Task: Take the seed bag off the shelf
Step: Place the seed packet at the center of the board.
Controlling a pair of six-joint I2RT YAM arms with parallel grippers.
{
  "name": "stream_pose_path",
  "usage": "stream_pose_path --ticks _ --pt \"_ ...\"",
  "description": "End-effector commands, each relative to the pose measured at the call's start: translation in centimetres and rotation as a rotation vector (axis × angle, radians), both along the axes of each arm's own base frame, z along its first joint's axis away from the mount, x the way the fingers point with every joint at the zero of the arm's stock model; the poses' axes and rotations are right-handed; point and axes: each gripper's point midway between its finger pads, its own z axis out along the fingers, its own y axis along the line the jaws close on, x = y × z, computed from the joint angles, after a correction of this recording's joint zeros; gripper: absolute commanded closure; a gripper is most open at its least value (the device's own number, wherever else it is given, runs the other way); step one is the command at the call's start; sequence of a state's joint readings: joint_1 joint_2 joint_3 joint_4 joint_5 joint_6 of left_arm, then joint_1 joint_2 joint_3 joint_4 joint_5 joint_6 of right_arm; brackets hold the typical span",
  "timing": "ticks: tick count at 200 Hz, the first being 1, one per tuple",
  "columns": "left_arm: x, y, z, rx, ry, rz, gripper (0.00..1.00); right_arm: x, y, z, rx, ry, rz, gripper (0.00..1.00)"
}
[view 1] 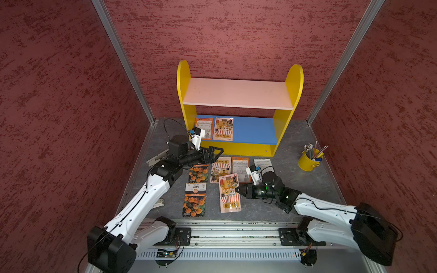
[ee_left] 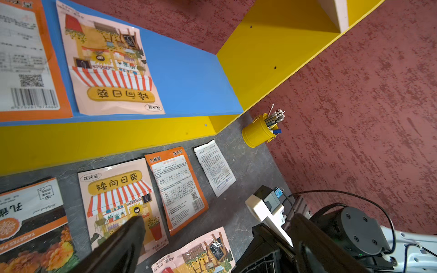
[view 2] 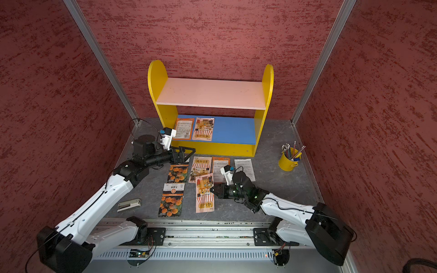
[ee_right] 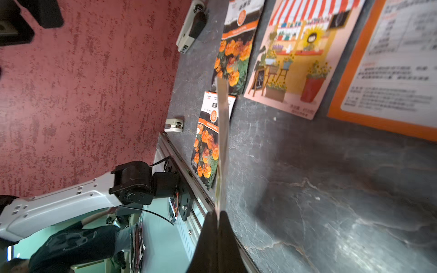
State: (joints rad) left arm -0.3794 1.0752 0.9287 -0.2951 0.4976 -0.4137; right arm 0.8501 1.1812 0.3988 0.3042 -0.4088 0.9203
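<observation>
The shelf [view 1: 236, 93] [view 2: 210, 93] stands against the back wall with its pale pink upper board bare. On its blue lower board [ee_left: 189, 78] lie two seed bags, at the left end: an orange-edged one [view 1: 204, 128] [ee_left: 26, 66] and a pink sunflower one [view 1: 223, 128] [ee_left: 111, 63]. My left gripper [view 1: 217, 154] [ee_left: 217, 218] is open and holds nothing. It hovers in front of the shelf's left end, above the bags on the table. My right gripper [view 1: 237, 189] [ee_right: 218, 214] is shut on the edge of another pink seed bag [view 1: 228, 193] [ee_right: 222, 141] low over the table.
Several seed bags lie on the grey table in front of the shelf, among them marigold ones [view 1: 195, 201] and a white leaflet [view 1: 263, 165]. A yellow pencil cup [view 1: 308, 162] stands at the right, and a stapler [view 2: 128, 205] lies at the left. Red walls close three sides.
</observation>
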Motion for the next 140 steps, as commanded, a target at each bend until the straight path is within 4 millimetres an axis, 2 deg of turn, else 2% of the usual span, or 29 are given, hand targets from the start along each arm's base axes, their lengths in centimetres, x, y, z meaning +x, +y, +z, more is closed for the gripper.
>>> stream_pose_path --ticks 1,43,60,63,75,110,140 --pt "0.0 1.0 -0.4 0.033 -0.014 0.035 0.0 1.0 1.3 0.8 0.067 -0.041 -0.065 1.0" --pt "-0.5 1.3 0.1 0.033 -0.038 0.034 0.0 0.7 3.1 -2.4 0.022 0.027 -0.101 1.0" --pt "-1.0 1.6 0.5 0.039 -0.053 0.034 0.0 0.3 4.0 -3.1 0.016 0.05 -0.098 1.0" --pt "-1.0 1.6 0.5 0.042 -0.054 0.035 0.0 0.2 4.0 -4.0 -0.007 0.065 -0.099 1.0" --pt "-1.3 1.9 0.6 0.047 -0.061 0.04 0.0 0.0 4.3 -4.8 -0.027 0.079 -0.097 1.0" --pt "-1.8 2.2 0.3 0.052 -0.065 0.044 0.0 -0.2 4.2 -7.3 -0.098 0.138 -0.113 1.0" --pt "-1.9 2.3 0.2 0.05 -0.064 0.047 0.0 -0.1 3.8 -8.5 -0.143 0.164 -0.137 1.0"
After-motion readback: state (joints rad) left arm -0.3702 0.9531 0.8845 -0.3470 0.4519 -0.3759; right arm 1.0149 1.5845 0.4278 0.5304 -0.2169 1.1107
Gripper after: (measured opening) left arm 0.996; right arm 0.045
